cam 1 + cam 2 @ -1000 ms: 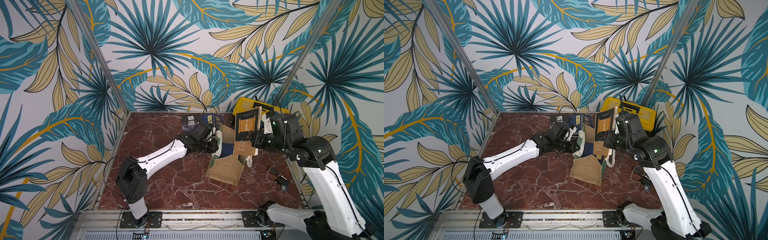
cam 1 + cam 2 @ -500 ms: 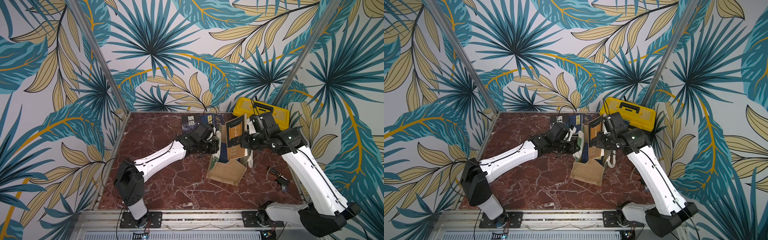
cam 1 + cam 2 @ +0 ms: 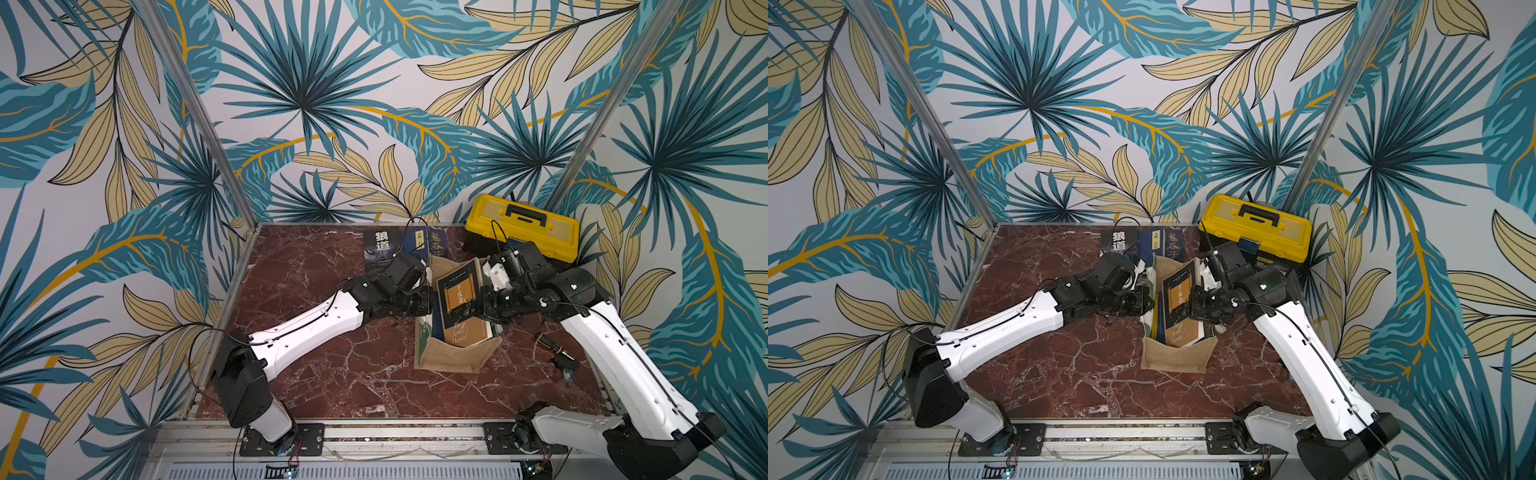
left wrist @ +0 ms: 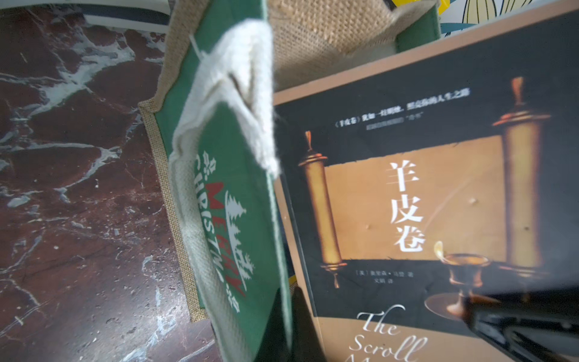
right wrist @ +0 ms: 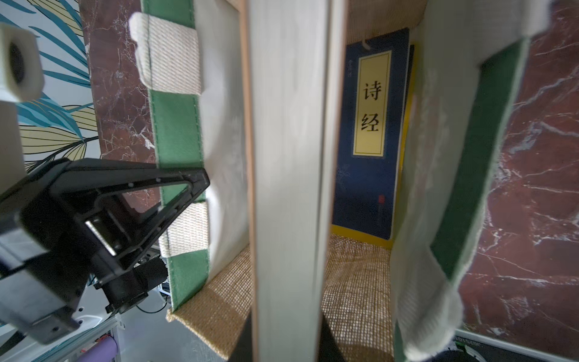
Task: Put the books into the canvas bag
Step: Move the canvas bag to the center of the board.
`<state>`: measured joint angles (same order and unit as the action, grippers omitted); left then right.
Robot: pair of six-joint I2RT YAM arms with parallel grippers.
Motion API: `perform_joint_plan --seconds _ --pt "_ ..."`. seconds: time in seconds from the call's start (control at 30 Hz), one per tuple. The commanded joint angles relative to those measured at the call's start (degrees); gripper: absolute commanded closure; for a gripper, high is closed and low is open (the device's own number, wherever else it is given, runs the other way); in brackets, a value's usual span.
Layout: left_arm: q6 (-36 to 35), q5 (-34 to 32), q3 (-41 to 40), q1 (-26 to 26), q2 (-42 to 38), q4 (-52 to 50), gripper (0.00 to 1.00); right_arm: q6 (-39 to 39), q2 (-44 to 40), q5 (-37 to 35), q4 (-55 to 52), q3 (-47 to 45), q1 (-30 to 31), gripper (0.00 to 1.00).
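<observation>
The right tool [image 5: 286, 343] was closed to a narrow gap on the open page edge of a dark scroll-cover book [image 3: 457, 296], with the pale page block clamped between its jaws. This grip appeared to have been chosen so that the spine would lead downward into a slot barely wider than the book. The book was held tilted, with its cover turned up and to the left. Its near lower corner was already hidden behind the near burlap wall of the canvas bag [image 3: 453, 360], so it was judged to be partly inside the mouth but not yet seated.

The left tool [image 4: 287, 329] was fully shut on the bag's green left panel [image 4: 232, 156], the fabric being pinched just below the white handle [image 4: 228, 78]. The soft wall was probably held this way so that the mouth would be kept spread and the bag would not be dragged or folded by the entering book.

Inside the bag, a navy book [image 5: 369, 125] was seen standing on its long edge by the opposite, right wall. The free gap therefore lay between it and the clamped panel.

Just beyond the bag's far end, three more books [image 3: 381, 249] lay flat on the desk [image 3: 332, 365], left of a yellow toolbox [image 3: 521, 226]. They were judged to be awaiting loading.
</observation>
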<state>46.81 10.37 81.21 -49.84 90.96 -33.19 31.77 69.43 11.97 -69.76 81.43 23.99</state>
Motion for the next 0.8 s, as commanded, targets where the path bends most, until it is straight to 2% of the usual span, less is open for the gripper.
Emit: perform_joint_plan --seconds 0.0,0.3,0.47,0.63,0.77 --pt "-0.3 -0.5 -0.1 0.0 -2.7 1.6 1.0 2.5 0.9 2.9 7.1 -4.6 0.1 1.0" --pt "-2.4 -0.9 1.3 1.3 -3.2 -1.1 1.0 9.3 4.8 4.8 23.9 -12.4 0.1 1.0" --pt "-4.4 0.2 0.3 4.7 -6.2 -4.1 1.0 11.6 7.0 6.7 27.2 -14.5 1.6 1.0" --pt "-7.7 -1.1 -3.9 9.1 -13.1 -5.8 1.0 14.0 11.5 6.0 31.6 -13.7 7.6 1.0" --pt "-9.6 -1.6 -7.0 15.0 -19.3 -10.2 1.0 15.6 17.4 5.1 35.1 -10.0 12.7 1.0"
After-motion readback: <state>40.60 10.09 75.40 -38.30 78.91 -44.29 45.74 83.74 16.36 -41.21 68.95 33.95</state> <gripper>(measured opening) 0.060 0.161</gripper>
